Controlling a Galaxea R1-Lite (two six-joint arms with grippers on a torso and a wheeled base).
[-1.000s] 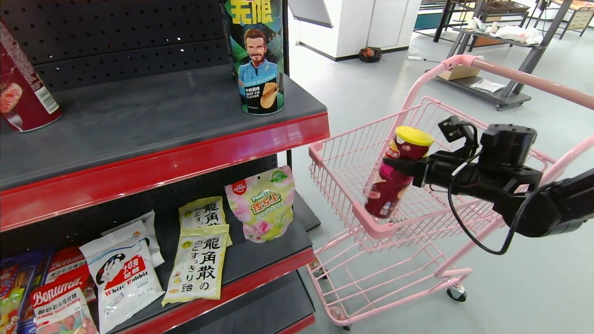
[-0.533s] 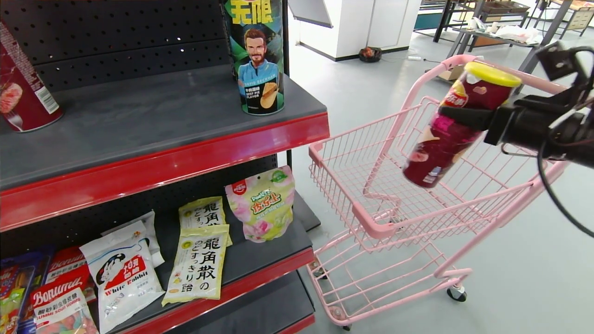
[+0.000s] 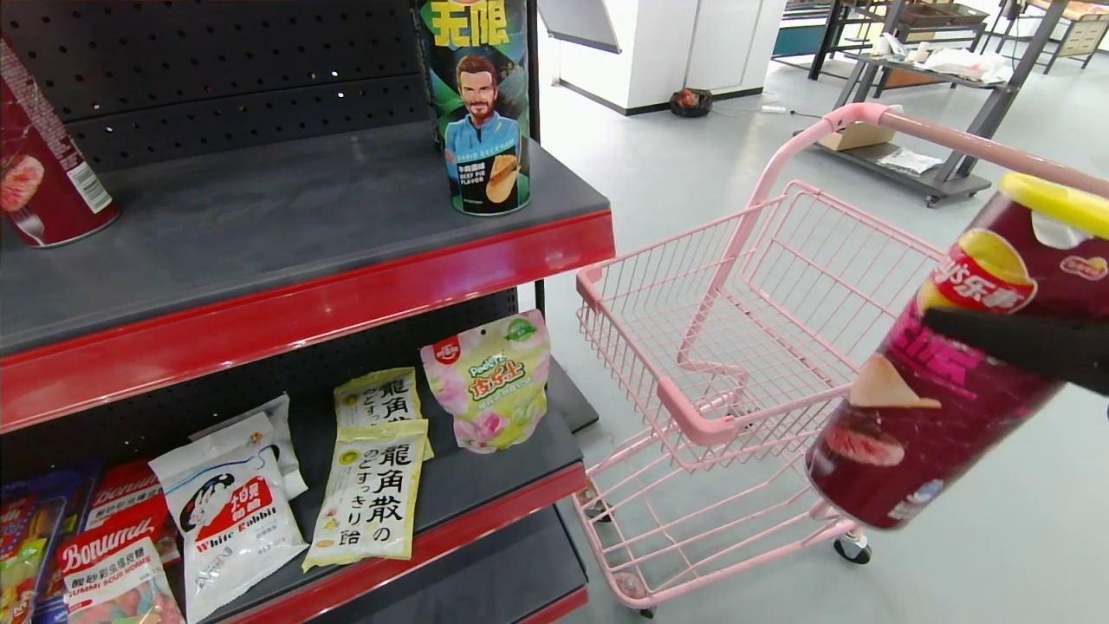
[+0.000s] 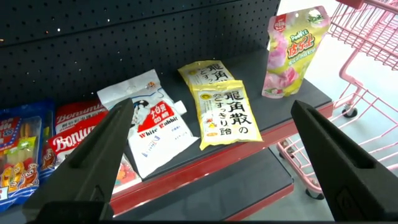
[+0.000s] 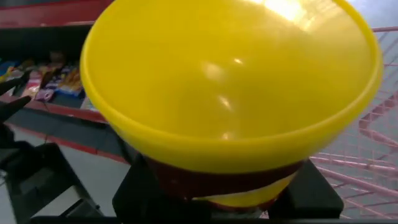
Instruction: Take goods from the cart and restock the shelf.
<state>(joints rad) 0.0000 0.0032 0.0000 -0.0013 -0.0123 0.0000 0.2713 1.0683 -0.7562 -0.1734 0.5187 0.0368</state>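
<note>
a maroon chip can [image 3: 944, 381] with a yellow lid [image 3: 1053, 195] hangs in the air at 3 to 4 o'clock in the head view. it is tilted, with the lid toward 1 o'clock and the base toward 7 o'clock. the right gripper [image 3: 1014, 342] is clamped around the can's upper body, and one black finger [image 3: 1040, 347] crosses the label just below the lid. in the right wrist view the yellow lid sits right in front of the camera, with the black fingers pressed against the can on both sides beneath it.

just behind the can, toward 9 o'clock from it, stands a pink wire shopping cart [image 3: 693, 416]. its handle [image 3: 875, 113] rises toward 1 o'clock.

the shelf [image 3: 303, 303], dark grey with red front edges, fills the 9 o'clock half of the head view. on its upper board a tall green chip can [image 3: 481, 113] stands upright near the 12 o'clock end, and a red can [image 3: 43, 173] stands at the far 9 o'clock edge, well apart from it. on the lower board lie two yellow candy bags [image 3: 372, 494], overlapping. a pink and green pouch [image 3: 494, 381] leans just beside them, and a white candy bag [image 3: 230, 520] lies toward 8 o'clock.

the left gripper [image 4: 211, 168] hangs in front of that lower board, its two fingers spread wide with nothing between them.
</note>
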